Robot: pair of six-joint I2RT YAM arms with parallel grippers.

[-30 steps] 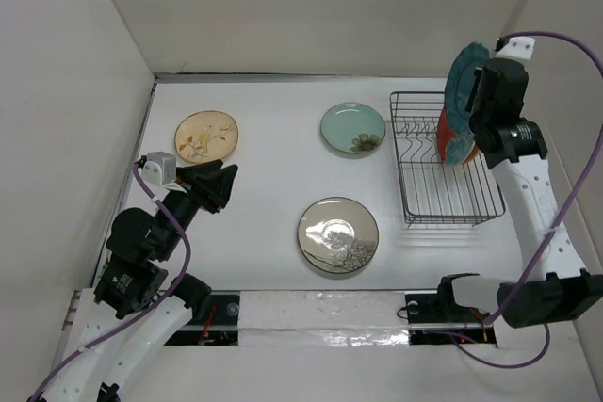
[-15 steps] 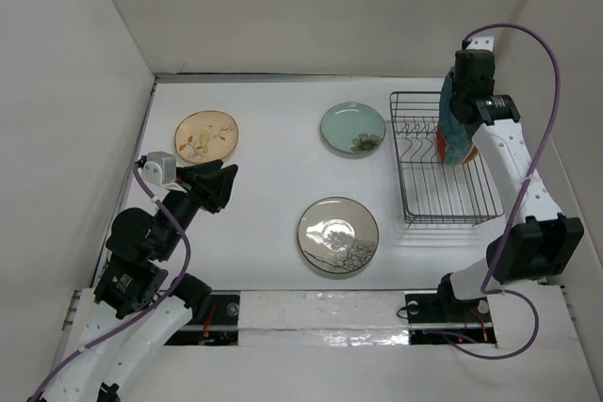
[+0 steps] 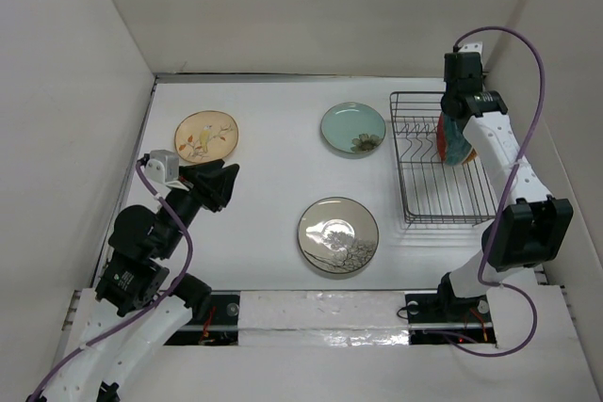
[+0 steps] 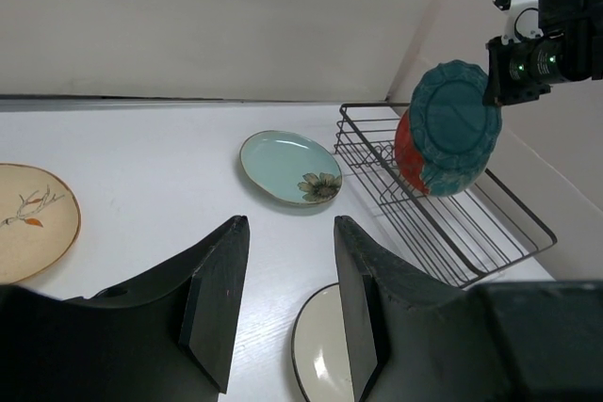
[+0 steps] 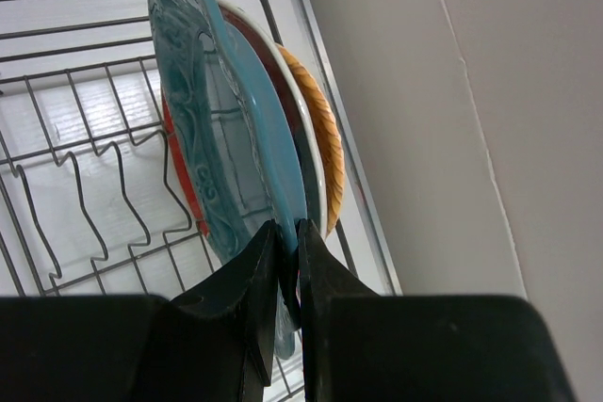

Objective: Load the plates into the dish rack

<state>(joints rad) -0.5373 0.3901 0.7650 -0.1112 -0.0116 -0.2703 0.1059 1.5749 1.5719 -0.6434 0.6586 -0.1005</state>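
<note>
**Right claw pinches the teal plate above the rack**

My right claw [image 5: 287, 233] is clamped on the rim of the teal plate [image 5: 221, 138], one finger on each face, gripping its upper edge from above. The plate is held on edge above the rack, not yet down among the wires. Just behind it, toward the right wall [image 5: 443, 120], a red plate [image 5: 283, 82] with a white rim stands on edge. Behind that stands an orange plate [image 5: 325, 148]. These two are packed closely, face to face, at the far right end of the rack. The near dividers to the left of them hold nothing.

From above, the rack [image 3: 443, 204] lies on the right side of the table [image 3: 273, 176], its long side running near to far. My right claw [image 3: 459, 110] is over its far end.

My left claw [image 4: 290, 233] hovers over the left side of the table, its jaws apart with nothing between them. Three plates lie flat on the table:
- The tan plate [image 3: 206, 136] is just beyond my left claw [image 3: 221, 181].
- The green plate [image 3: 352, 128] is far and central, just left of the rack.
- The cream plate [image 3: 338, 235] with the tree drawing is nearer, in the middle.
</note>
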